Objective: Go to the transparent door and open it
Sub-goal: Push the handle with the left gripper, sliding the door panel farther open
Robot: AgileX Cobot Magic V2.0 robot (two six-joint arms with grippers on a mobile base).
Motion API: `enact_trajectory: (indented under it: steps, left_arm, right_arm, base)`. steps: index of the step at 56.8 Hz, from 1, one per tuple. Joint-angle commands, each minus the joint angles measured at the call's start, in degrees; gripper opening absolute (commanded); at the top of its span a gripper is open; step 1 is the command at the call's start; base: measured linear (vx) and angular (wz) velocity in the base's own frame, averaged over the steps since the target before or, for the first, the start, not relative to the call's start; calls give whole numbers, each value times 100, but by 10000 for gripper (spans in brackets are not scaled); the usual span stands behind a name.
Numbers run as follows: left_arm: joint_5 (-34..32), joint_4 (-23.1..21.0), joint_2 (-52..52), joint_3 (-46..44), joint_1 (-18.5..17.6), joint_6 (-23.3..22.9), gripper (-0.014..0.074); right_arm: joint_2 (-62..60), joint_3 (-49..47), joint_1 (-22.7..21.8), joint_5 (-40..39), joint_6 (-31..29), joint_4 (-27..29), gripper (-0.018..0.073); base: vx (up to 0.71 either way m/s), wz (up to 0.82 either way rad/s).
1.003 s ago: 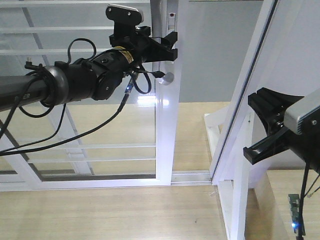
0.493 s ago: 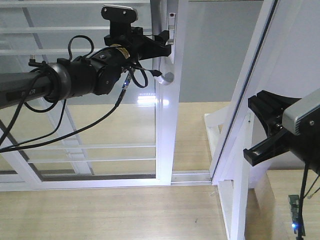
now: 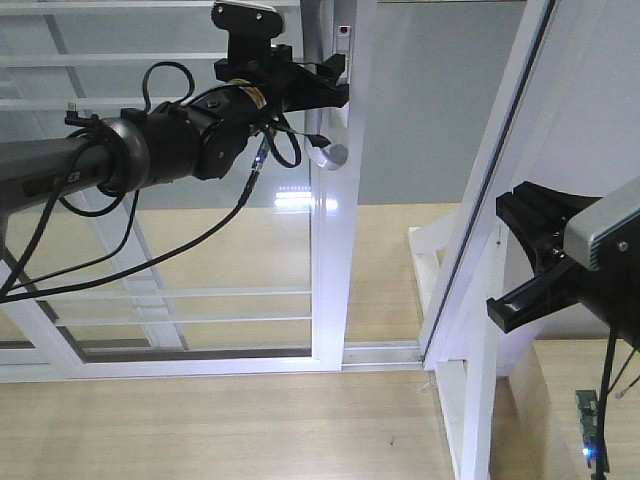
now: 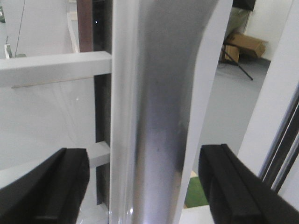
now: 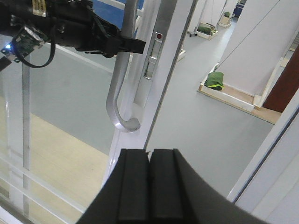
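Clear glass fills the left half of the front view: that's the transparent door (image 3: 215,250), tall and white-framed, crossed by thin horizontal white bars high and low. Its white stile (image 3: 335,250) stands upright mid-picture and runs down to the track (image 3: 380,352) at the edge of the pale wood floor (image 3: 200,430). On that stile sits the curved grey metal handle (image 5: 117,88), a long bar hooking round at its lower end, with a narrow lock plate (image 5: 150,58) carrying a small red dot just beside it. Up high, the left gripper (image 4: 145,184) is right at the handle, jaws spread wide, with one black finger (image 4: 51,186) on each side of the brushed bar. The left wrist view appears to show a sliver of space either side, so it straddles without pinching. The right gripper (image 5: 149,186) hangs low and well to the right of the door, near the slanted white frame (image 3: 490,200), its two pads pressed flat together with nothing between them. Past the stile, grey floor (image 5: 201,121) shows.
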Motion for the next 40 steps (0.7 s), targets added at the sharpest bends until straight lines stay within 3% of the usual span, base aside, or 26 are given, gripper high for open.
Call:
enact_trajectory:
  steps: [1,12,18,24,35,40]
  left_arm:
    - [-51,18,-260,-438,-13,-13,585]
    - [-89,12,-238,-448,-13,-13,578]
    - [-68,12,-238,-436,-13,-13,519]
    - [-63,12,-238,-436,-13,-13,374]
    - [93,12,-253,-436,-13,-13,-5]
    - [328,12,-322,-436,7,-13,-8]
  right_arm:
    - [-72,-164,-20,-459,-43,18,-5]
    - [-72,-164,-20,-459,-43,18,-5]
    - [-72,-164,-20,-459,-43,18,-5]
    - [-72,-164,-20,-459,-43,18,-5]
    - [-72,-164,-20,-451,-43,18,-5]
    - [-72,-164,-20,-451,-43,18,-5]
  base:
    - [0,0]
    - [0,0]
    - [0,0]
    - [0,0]
    - [0,0]
    - [0,0]
